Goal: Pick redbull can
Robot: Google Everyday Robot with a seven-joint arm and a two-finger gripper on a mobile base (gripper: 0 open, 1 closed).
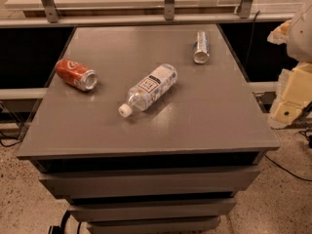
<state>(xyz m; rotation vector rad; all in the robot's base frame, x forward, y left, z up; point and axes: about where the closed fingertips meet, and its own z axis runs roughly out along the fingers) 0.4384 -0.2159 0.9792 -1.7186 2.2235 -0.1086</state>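
The redbull can (200, 47) is slim, silver and blue. It lies on its side at the far right of the grey table top (146, 130), with its shiny end facing me. My gripper (288, 99) shows as pale cream parts at the right edge of the view, beyond the table's right side. It is well apart from the can, nearer to me than the can is, and holds nothing that I can see.
A red-orange soda can (76, 74) lies on its side at the table's left. A clear plastic bottle (148, 89) with a white cap lies near the middle. A railing with metal posts (169, 1) runs behind the table. Drawers (146, 182) front the table below.
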